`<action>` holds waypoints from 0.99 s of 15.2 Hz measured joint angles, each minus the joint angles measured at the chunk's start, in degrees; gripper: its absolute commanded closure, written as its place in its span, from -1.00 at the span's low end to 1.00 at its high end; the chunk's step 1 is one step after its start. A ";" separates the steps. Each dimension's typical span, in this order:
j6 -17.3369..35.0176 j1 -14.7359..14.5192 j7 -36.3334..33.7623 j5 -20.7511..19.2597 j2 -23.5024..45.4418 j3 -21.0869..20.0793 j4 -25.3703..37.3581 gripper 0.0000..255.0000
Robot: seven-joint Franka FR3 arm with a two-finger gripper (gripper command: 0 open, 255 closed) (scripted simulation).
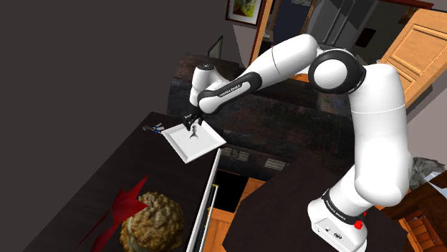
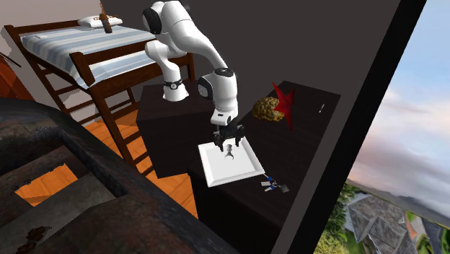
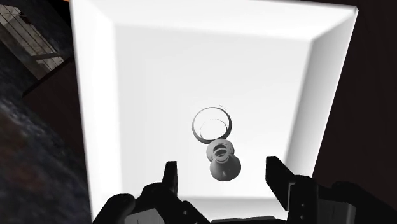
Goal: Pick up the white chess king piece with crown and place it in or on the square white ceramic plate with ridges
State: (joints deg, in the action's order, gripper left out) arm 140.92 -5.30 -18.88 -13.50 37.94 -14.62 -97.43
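Above the square white plate (image 3: 95, 95) on the dark counter (image 1: 107, 186), I see my hand (image 3: 221, 167), fingers apart, the pale king (image 3: 219, 153) between them, ungripped.

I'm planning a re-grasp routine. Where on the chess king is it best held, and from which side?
Probably the narrow neck under the head of the chess king, coming from straight above, where the gripper hangs with open jaws on either side. The piece looks round, so any jaw angle suits. The raised rim of the plate hinders a sideways approach.
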 measured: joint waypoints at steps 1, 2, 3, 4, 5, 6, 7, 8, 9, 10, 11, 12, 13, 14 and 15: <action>0.00 0.00 0.00 0.00 0.00 0.00 0.00 -1.00; 0.00 0.00 0.00 0.00 0.00 0.00 0.00 -1.00; 0.00 0.00 0.00 0.00 0.00 0.00 0.00 -1.00; 0.00 0.00 0.00 0.00 0.00 0.00 0.00 -1.00; -0.69 0.07 0.07 0.21 -0.68 -0.19 0.00 -1.00; -1.35 0.33 0.26 0.50 -1.84 -0.46 -0.49 -1.00; -2.57 0.60 0.56 0.91 -3.01 -0.79 -0.37 -1.00; -3.12 0.82 0.68 1.19 -4.19 -1.03 -0.97 -1.00; -3.71 1.01 0.89 1.42 -4.87 -1.20 -1.05 -1.00; -3.90 1.05 0.86 1.53 -5.36 -1.29 -1.35 -1.00; -4.02 1.07 0.89 1.57 -5.49 -1.33 -1.37 -1.00; -4.09 1.11 0.93 1.60 -5.55 -1.34 -1.37 -1.00; -4.13 1.11 0.93 1.61 -5.58 -1.35 -1.36 -1.00; -4.15 1.12 0.94 1.61 -5.59 -1.35 -1.36 -1.00; -4.16 1.12 0.94 1.62 -5.60 -1.35 -1.37 -1.00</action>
